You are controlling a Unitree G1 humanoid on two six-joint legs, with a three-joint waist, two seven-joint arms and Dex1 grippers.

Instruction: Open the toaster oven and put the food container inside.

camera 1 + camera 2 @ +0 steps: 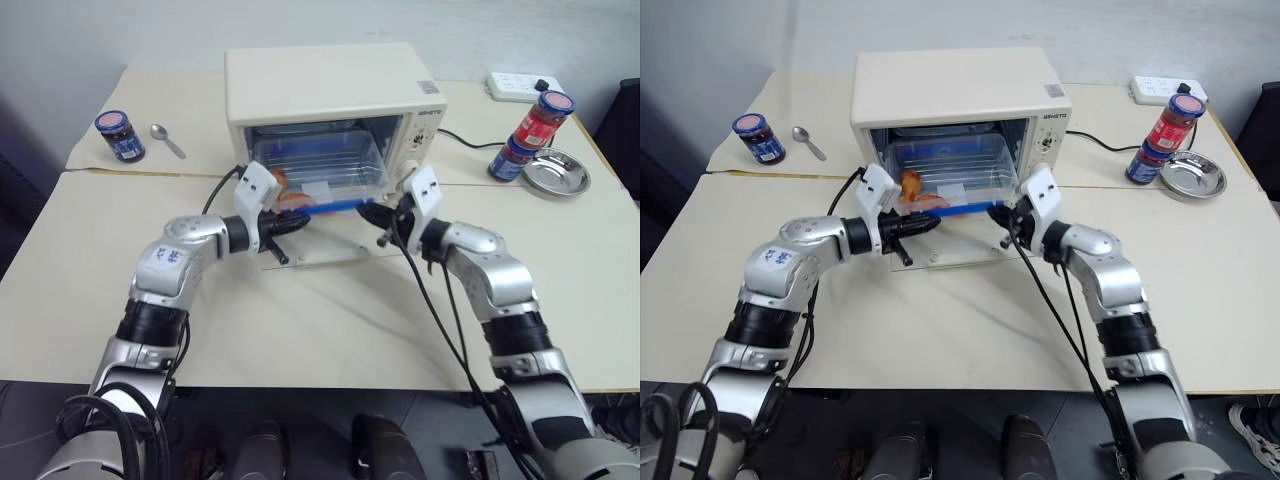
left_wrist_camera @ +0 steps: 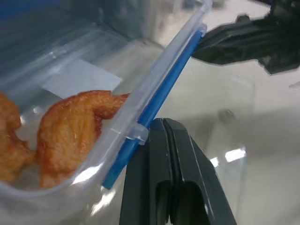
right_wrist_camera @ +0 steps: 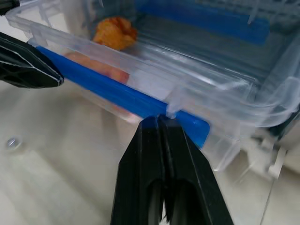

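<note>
Head views: the toaster oven [image 1: 335,95] sits at the far middle of the table [image 1: 300,320], its glass door [image 1: 320,250] dropped flat toward the near side. The food container [image 1: 318,170] lies in the oven's mouth, mostly inside the cavity, its near edge with the blue clip [image 1: 330,207] over the open door. The left gripper [image 1: 293,223] is at the container's near-left corner, the right gripper [image 1: 372,212] at its near-right corner; both finger pairs are pressed together, holding nothing, tips against the container's near edge. Far left on the table: a blue-lidded jar [image 1: 120,136] and a spoon [image 1: 167,140]. Far right: two stacked jars [image 1: 532,135], a metal dish [image 1: 556,171], a power strip [image 1: 525,87].

Left wrist view: left fingers [image 2: 176,168] closed, tips touching the container's rim beside the blue clip. Orange-brown food pieces [image 2: 70,136] show through the clear wall. The right gripper's black tip meets the far end of the clip.

Right wrist view: right fingers [image 3: 166,168] closed, tips against the clip. The container extends into the oven, over the wire rack [image 3: 243,18].
</note>
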